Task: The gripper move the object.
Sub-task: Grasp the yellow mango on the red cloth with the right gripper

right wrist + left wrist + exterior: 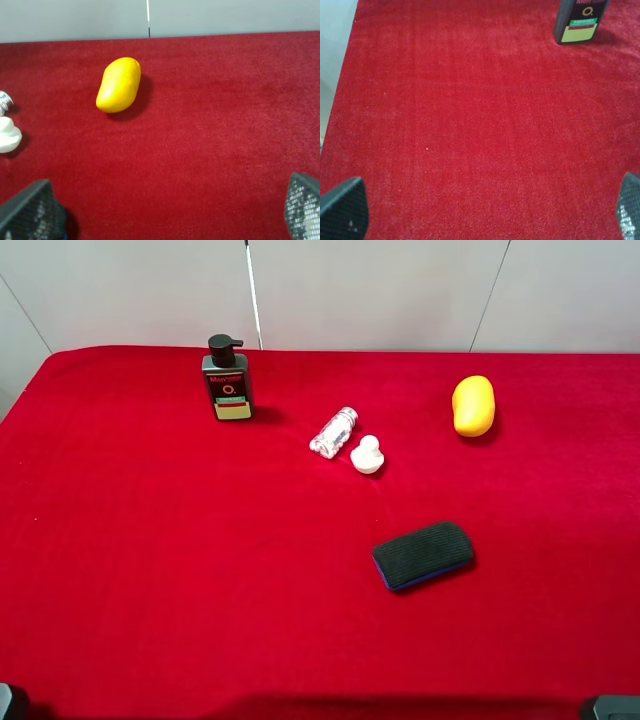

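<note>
Left gripper (485, 210) and right gripper (166, 210) both seem spread wide.

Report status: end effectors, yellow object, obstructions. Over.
Left end effector open, empty. Right end effector open, empty. Yellow object untouched on red cloth. Nothing between it and the right one.

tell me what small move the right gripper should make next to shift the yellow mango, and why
Probably advance the right gripper toward the yellow mango-like object, centring it between the jaws. The jaws stand wide open on nothing, and the object lies untouched on the red cloth some way ahead, clear of the white duck.
</note>
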`<act>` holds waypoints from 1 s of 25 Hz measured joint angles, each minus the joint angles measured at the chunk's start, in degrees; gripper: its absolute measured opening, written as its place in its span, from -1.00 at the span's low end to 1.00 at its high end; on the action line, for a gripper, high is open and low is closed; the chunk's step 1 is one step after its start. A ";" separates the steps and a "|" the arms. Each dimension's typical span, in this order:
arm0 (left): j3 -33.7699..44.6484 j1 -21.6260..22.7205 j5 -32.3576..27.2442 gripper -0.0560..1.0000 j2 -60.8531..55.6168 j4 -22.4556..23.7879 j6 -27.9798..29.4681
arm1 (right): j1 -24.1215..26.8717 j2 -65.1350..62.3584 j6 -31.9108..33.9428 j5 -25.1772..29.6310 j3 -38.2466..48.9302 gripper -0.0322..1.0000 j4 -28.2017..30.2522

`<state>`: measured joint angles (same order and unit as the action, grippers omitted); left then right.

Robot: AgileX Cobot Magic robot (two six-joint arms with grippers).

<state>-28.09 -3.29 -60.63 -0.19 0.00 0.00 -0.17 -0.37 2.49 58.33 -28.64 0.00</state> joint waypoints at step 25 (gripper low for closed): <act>0.00 0.00 0.00 0.98 0.00 0.00 0.00 | 0.00 1.25 0.00 -0.19 -1.32 0.41 -0.34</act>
<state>-28.09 -3.29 -60.63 -0.19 0.00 0.00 -0.17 0.88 2.49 58.14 -29.96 -0.34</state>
